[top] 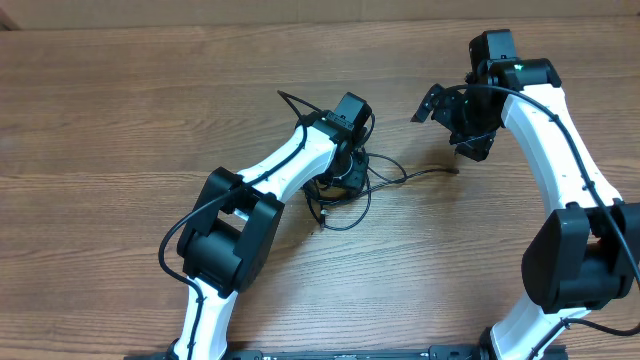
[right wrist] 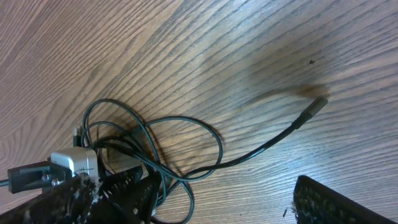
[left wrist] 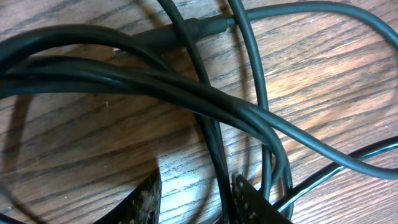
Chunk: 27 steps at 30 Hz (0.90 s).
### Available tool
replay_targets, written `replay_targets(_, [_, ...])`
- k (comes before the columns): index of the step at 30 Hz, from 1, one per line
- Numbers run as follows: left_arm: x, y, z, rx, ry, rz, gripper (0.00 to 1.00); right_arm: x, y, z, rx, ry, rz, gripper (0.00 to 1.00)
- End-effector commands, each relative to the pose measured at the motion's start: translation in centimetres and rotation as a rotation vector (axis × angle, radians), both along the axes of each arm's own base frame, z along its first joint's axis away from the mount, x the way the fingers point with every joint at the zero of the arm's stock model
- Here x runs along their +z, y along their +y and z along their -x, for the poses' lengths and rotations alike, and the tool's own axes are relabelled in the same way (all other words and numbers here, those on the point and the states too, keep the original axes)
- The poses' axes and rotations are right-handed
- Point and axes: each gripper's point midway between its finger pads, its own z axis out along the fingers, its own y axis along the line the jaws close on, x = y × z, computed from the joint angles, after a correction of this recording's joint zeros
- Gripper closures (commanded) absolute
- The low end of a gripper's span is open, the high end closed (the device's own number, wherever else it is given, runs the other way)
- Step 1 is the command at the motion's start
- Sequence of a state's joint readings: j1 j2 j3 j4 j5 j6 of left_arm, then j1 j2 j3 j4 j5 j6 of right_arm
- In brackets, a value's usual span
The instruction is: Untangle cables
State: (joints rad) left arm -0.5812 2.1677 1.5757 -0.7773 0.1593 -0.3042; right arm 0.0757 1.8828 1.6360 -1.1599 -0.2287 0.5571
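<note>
The wooden table (top: pixel 110 110) fills the overhead view, its far edge running along the top of the picture and the arms' dark base rail (top: pixel 350 354) along the bottom. Broad bare wood lies open to the left and across the far side, with a narrower strip between the two arms. The left arm (top: pixel 270 175) reaches in from the lower left to the middle of the table, and the right arm (top: pixel 560 150) curves up along the right side. The cables (top: pixel 345 195) lie at the table's middle as one loose tangle of thin black loops, crossing over and under each other directly beneath the left wrist. One free strand (right wrist: pixel 261 149) runs out to the right and ends in a small plug (right wrist: pixel 318 103) lying flat on the wood, just beside the right arm's tool. The left gripper (left wrist: pixel 196 200) is down on the tangle, partly parted, its fingers (left wrist: pixel 148 198) standing either side of a couple of strands with wood showing in the gap, not pinching them. The right gripper (top: pixel 448 125) hangs spread wide above the table, holding nothing.
</note>
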Motion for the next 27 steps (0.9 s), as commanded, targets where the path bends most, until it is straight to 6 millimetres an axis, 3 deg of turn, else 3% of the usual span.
replay_targets(1, [-1.4,0.2,0.4,0.014,0.027,-0.029,0.63,0.9,0.1,-0.5,0.012,-0.033,0.003,0.00])
replay_targets(10, [-2.7,0.5,2.1,-0.002,0.065,-0.056,0.67,0.9,0.1,-0.4,0.019,-0.033,0.004,0.00])
replay_targets(12, [-3.0,0.7,2.3,0.014,0.072,-0.061,0.72,0.9,0.1,-0.5,0.019,-0.034,0.004,0.00])
replay_targets(15, [-3.0,0.9,2.0,0.044,0.065,-0.076,0.94,0.9,0.1,-0.5,0.019,-0.034,0.004,0.00])
replay_targets(18, [-2.7,0.8,1.7,0.047,0.057,-0.070,0.96,0.9,0.1,-0.5,0.036,-0.039,0.008,0.00])
replay_targets(22, [0.8,0.9,0.0,0.066,0.034,-0.053,0.96,1.0,0.2,-0.8,0.036,-0.055,0.006,0.04])
replay_targets(27, [10.2,2.6,-3.5,0.126,-0.025,0.021,0.96,2.6,3.1,-1.7,0.176,-0.142,-0.144,0.07])
